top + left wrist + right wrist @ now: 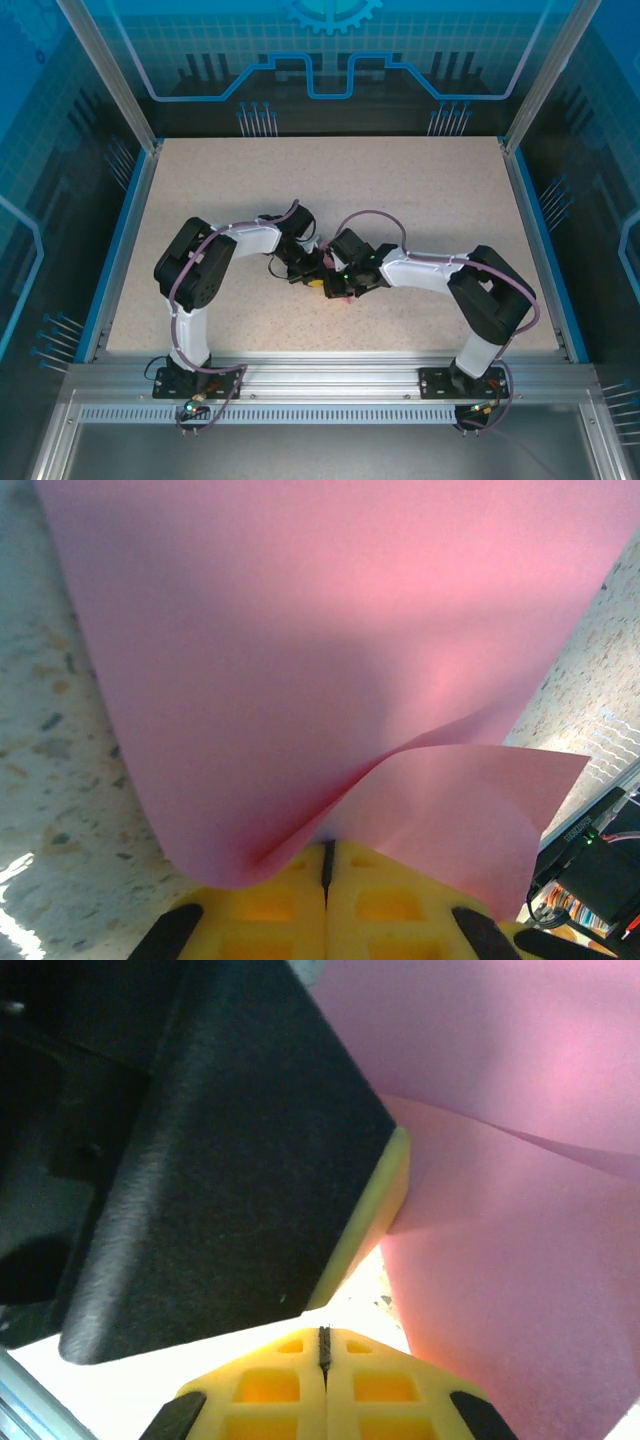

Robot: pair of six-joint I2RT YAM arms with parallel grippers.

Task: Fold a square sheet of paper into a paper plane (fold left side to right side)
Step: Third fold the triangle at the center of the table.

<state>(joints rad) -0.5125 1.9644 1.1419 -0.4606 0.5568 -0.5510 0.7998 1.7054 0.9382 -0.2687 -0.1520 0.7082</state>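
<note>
Two robot arms reach in from the near edge of a speckled beige table (420, 190) and meet near its middle, a little towards the near side.

On the left, the left arm (195, 265) bends at its dark elbow and stretches rightward. The left gripper (311, 279) sits at the meeting point, low over the tabletop. From the left wrist camera, its yellow pads (270, 905) are pressed together, with only a thin dark seam between them. The square sheet of paper (300, 660), plain salmon pink, rises away from those tips. Its lower edge runs right into the tips, so the left claw appears clamped on the sheet. The paper is not flat there. It bulges upward, and one corner flap curls over to the right of the pads.

From the right wrist camera, one black, yellow-edged finger (250, 1160) of the left gripper stands close in front. The pink sheet (520, 1260) spreads out from behind it to the right in two overlapping layers.

The right gripper (332, 290) sits just beside the left one, nearly touching it. Its yellow pads (270, 1385) are together (323, 1355). The paper's edge lies against the right pad, but I cannot tell whether any of it is caught between them.

Further right, the right arm (490, 295) bends back to its base.
</note>
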